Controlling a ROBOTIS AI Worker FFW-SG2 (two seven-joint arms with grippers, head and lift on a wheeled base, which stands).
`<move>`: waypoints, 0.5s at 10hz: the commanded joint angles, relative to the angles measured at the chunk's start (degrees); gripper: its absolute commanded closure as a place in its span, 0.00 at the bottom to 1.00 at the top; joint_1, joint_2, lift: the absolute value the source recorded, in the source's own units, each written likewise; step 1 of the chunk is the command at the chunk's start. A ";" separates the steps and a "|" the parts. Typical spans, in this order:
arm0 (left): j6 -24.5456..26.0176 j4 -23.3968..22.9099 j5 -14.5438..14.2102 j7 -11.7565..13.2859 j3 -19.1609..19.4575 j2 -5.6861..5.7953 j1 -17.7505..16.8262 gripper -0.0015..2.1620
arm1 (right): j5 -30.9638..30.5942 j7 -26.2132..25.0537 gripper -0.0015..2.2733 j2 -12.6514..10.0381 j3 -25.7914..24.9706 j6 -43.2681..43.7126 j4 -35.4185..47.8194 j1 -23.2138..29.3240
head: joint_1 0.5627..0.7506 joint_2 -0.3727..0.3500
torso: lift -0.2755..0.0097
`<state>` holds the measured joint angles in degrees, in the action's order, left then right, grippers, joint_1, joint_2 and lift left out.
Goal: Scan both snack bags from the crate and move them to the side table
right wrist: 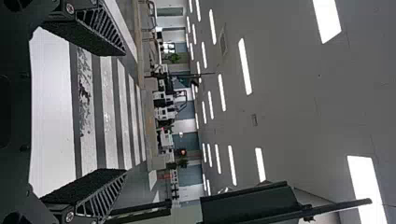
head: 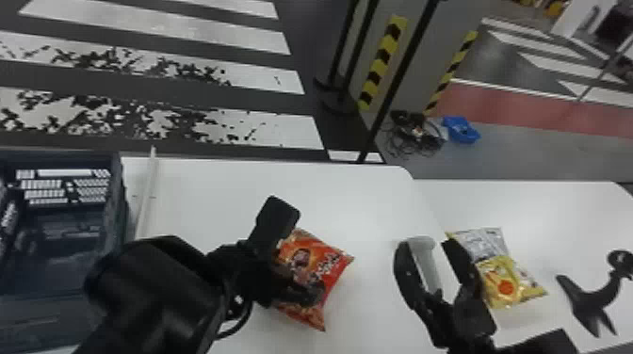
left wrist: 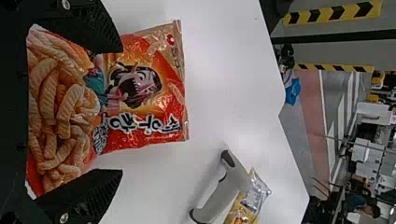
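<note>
The left gripper [head: 288,256] is over the orange-red snack bag [head: 329,268], which lies on the white table [head: 207,188]. In the left wrist view, the left gripper [left wrist: 109,112] has its fingers wide apart, with the snack bag [left wrist: 140,135] below and between them. Farther right, the right gripper [head: 431,273] stands open; the pale handheld scanner [head: 425,259] shows between its fingers. The right gripper [right wrist: 123,112] holds nothing in the right wrist view. Beside it lies the yellow and silver snack bag [head: 506,282]. The scanner [left wrist: 224,193] partly covers the yellow bag [left wrist: 243,207] in the left wrist view.
A dark crate [head: 120,207] stands at the left, with a pale strip [head: 148,193] beside it on the table. At the far right is a black stand [head: 593,299]. Beyond the tables are thin black posts and a blue container [head: 461,130] on the floor.
</note>
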<state>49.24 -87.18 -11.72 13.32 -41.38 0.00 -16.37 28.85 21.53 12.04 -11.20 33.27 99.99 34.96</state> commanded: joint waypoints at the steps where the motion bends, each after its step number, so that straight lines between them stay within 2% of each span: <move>1: 5.39 -5.46 3.02 -0.40 0.60 -0.15 1.51 0.01 | -0.02 0.01 0.04 0.09 0.04 -0.01 -0.06 0.02 | 0.70 0.03 | 0.63; 3: 7.33 -9.94 4.60 -1.45 0.86 -0.15 3.01 0.01 | -0.11 0.01 0.04 0.27 0.13 -0.18 -0.15 -0.07 | 0.70 0.03 | 0.63; 5: 7.50 -11.70 7.15 -2.42 1.56 -0.15 3.97 0.01 | -0.02 0.10 0.04 0.44 -0.05 -0.18 -0.15 0.11 | 0.70 0.03 | 0.63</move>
<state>56.71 -98.40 -5.35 10.90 -39.96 0.00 -12.61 28.81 21.60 12.42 -11.20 33.09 99.84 34.98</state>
